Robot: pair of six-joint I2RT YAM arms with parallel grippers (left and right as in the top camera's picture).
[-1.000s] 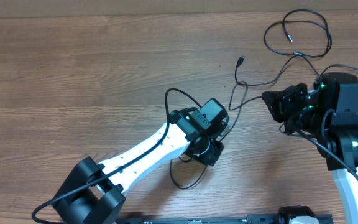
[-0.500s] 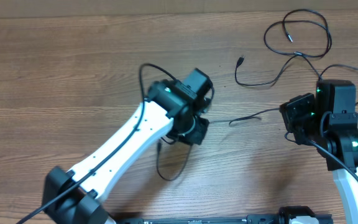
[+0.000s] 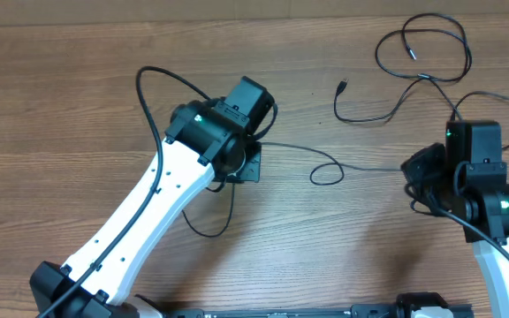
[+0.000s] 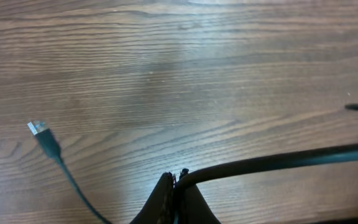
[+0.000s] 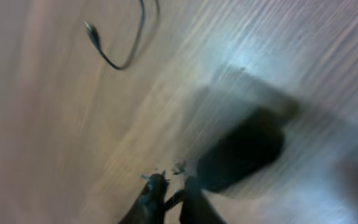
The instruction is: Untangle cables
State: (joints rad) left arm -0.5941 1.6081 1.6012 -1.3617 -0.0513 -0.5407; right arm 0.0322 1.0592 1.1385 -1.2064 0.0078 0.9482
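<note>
My left gripper (image 3: 247, 165) is shut on a thin black cable (image 3: 325, 168). In the left wrist view the closed jaws (image 4: 179, 176) pinch that cable (image 4: 278, 162), which runs off to the right. From there it crosses the table through a small loop towards my right gripper (image 3: 411, 172). The cable's tail curves below the left gripper (image 3: 210, 225), and a metal-tipped plug (image 4: 39, 129) lies on the wood. A second cable (image 3: 422, 40) lies in loose loops at the back right, its plug (image 3: 343, 86) free. The right wrist view is blurred; its fingertips (image 5: 171, 180) stand close together.
The bare wooden table (image 3: 78, 106) stretches to the left. A thick black arm cable (image 3: 153, 88) arches over the left arm. The right arm's wrist (image 3: 502, 212) sits at the right edge, near the second cable's loops.
My left gripper has travelled left and back with the cable in it, drawing it out away from the looped cable. The right arm has shifted slightly to the right.
</note>
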